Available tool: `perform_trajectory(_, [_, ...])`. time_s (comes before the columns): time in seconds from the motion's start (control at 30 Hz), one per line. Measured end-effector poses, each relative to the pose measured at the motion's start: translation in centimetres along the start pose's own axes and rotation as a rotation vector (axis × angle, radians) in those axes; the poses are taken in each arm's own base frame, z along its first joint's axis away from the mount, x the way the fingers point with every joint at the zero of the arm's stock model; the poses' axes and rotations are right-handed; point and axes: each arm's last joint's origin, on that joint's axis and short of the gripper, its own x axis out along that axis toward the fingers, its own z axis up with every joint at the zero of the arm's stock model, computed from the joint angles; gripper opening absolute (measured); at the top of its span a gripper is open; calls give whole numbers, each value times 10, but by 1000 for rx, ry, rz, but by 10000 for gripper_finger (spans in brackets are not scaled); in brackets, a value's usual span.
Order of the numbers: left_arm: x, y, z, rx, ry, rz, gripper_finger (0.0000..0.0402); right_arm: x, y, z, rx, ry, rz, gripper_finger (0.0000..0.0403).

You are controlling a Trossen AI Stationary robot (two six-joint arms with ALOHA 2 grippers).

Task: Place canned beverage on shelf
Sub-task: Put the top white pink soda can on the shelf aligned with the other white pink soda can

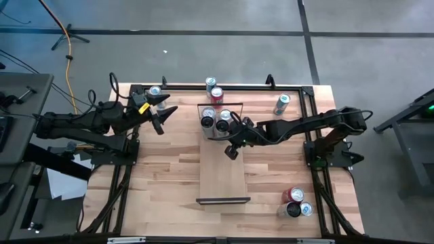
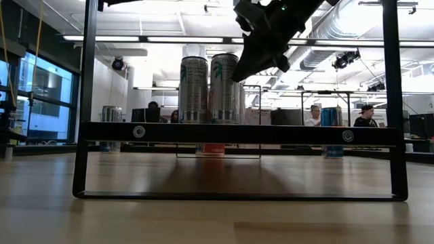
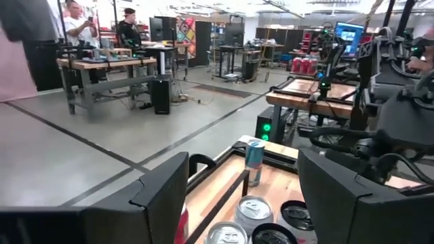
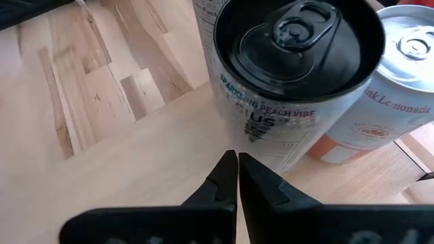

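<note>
shelf rail [image 2: 237, 133]: black bar across near edge | cans [image 2: 210, 88]: front two tall, upright side by side behind it | right gripper [image 2: 245, 68]: above, beside right-hand can

Grey concrete floor [image 1: 203, 17] crossed by dark lines at the top of the high view. Long ceiling strip lights [image 2: 156, 38] and silver ducting [image 2: 325, 47] overhead in the low view. Tall windows [image 2: 41, 102] at left. Wooden workbenches [image 3: 102, 64] with people behind.

Four cans [image 1: 215, 121] crowd the shelf [image 1: 222, 173] at its far end; the shelf's near half lies open.
</note>
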Motion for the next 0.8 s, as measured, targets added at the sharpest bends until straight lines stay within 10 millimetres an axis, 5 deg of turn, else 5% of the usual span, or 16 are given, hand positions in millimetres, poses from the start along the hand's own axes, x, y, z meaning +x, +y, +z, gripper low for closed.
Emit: perform_trajectory(0.8, [0,0,0,1,0,-3,235,0,0,5,16,-68,-36,0])
